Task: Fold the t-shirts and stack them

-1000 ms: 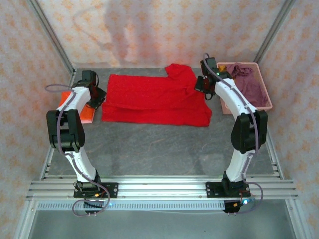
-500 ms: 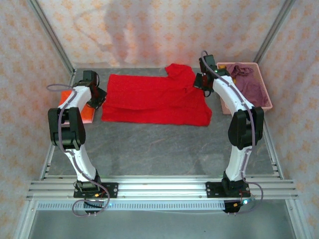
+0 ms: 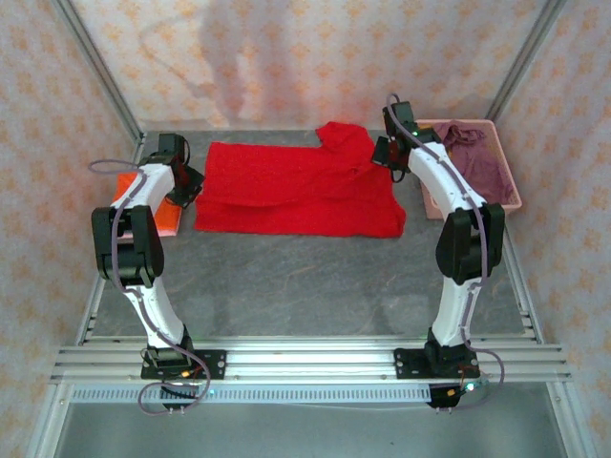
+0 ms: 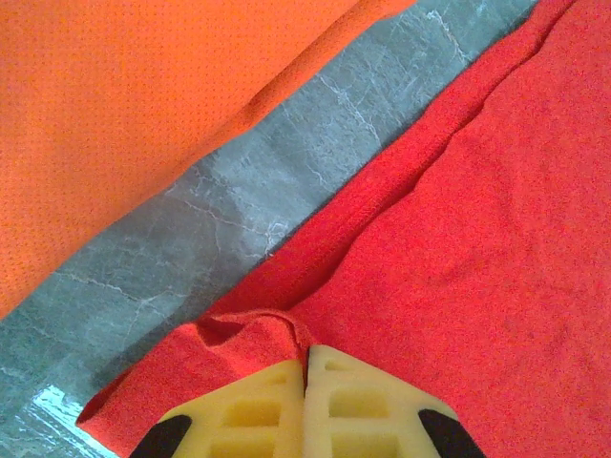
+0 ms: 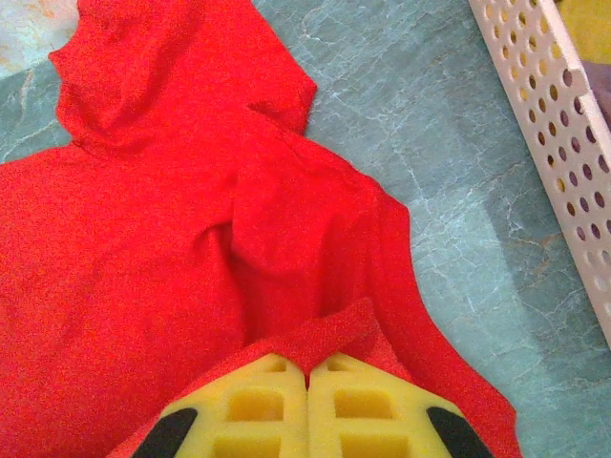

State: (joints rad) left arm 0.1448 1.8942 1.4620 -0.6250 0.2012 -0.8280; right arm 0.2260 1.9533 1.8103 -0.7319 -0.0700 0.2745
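Inspector: Where is the red t-shirt [image 3: 296, 191] lying?

Recorder: It is lying spread on the table [image 3: 286, 277], far half (one sleeve bunching up). The left gripper [image 4: 306, 353] is pinching its left edge, jaws closed; the right gripper [image 5: 307, 367] is clamping a fold at its right edge. The orange t-shirt [image 4: 115, 114] is lying just beside.

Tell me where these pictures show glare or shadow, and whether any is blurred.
Top view: even light, a faint shadow on the back wall, nothing blurred. Left wrist view: a glare patch on the table beside the red shirt; the orange shirt shows sharp weave. Right wrist view: pale glare in the top left corner, a soft shadow beside the basket.
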